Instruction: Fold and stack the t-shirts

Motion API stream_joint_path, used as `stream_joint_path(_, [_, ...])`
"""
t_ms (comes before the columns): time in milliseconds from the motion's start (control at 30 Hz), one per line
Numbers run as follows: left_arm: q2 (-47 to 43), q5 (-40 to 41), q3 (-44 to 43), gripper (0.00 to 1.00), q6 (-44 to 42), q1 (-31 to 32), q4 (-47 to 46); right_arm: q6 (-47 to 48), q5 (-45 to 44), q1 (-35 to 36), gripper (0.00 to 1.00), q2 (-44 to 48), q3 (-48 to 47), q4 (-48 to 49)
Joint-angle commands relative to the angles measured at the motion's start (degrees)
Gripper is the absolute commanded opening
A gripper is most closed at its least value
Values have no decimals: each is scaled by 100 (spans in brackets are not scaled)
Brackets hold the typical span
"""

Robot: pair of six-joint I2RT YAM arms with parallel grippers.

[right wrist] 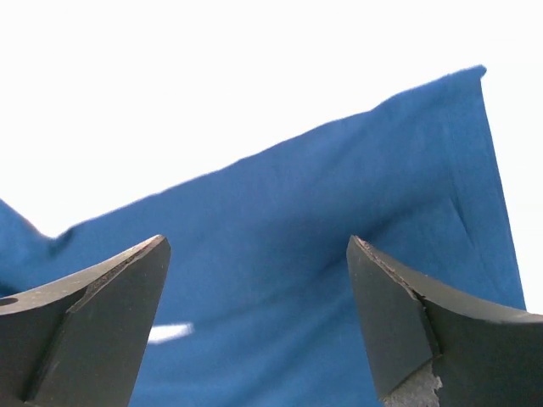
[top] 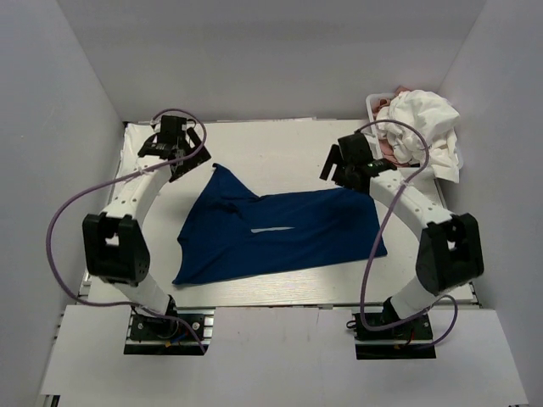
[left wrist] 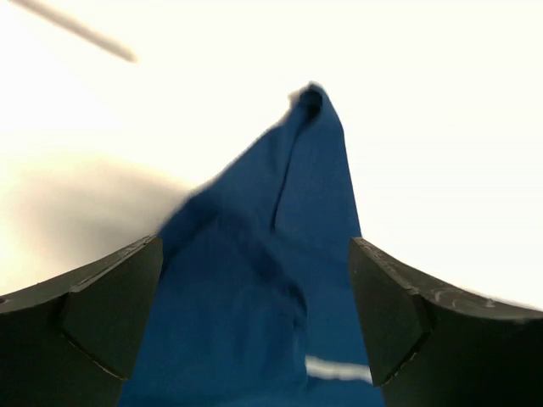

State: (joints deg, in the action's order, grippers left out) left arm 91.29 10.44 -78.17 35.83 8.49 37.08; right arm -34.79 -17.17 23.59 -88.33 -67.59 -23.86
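Note:
A navy blue t-shirt [top: 280, 233] lies spread on the white table, one pointed corner reaching toward the back left. My left gripper [top: 180, 154] hovers open just beyond that corner; in its wrist view the blue cloth [left wrist: 254, 288] runs between the fingers without being held. At the shirt's back right edge my right gripper [top: 346, 170] stands open above the fabric [right wrist: 288, 280], its fingers apart with nothing gripped. More t-shirts, white [top: 424, 119] and pink [top: 392, 146], are heaped in a basket at the back right.
The white lattice basket [top: 374, 103] sits in the back right corner beside the right arm. Grey walls enclose the table on the left, back and right. The white table [top: 273, 230] shows through a narrow gap in the navy shirt.

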Motion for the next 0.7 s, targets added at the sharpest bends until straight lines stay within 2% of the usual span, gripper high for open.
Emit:
stream_joint_path(0, [713,204,-645,100,-208,-120,159,42,-191,-196,90,-595,-667,-233])
stream_joint_path(133, [1768,-24,-1375,100,-279,-295,299,191,-67,-329,90,-1273,-1150,-278])
stream_joint_path(267, [2708,-787,-2147,98,-639,-295,133,341,-154,-487,90,-1983,-1738,-495])
stream_joint_path(367, [2947,-1078,-2255,97,-727,-208,28,341,-269,-584,90,-2240,-1986,-593])
stream_joint_path(500, [3237,-1928,-2255,86,-736,-146,-489,236,-252,-698,90,-2442,-2004,-567])
stream_joint_path(667, [3755,-2169,-2720,79,-630,-146,-439,139,-155,-804,90,-2452,-1828,-488])
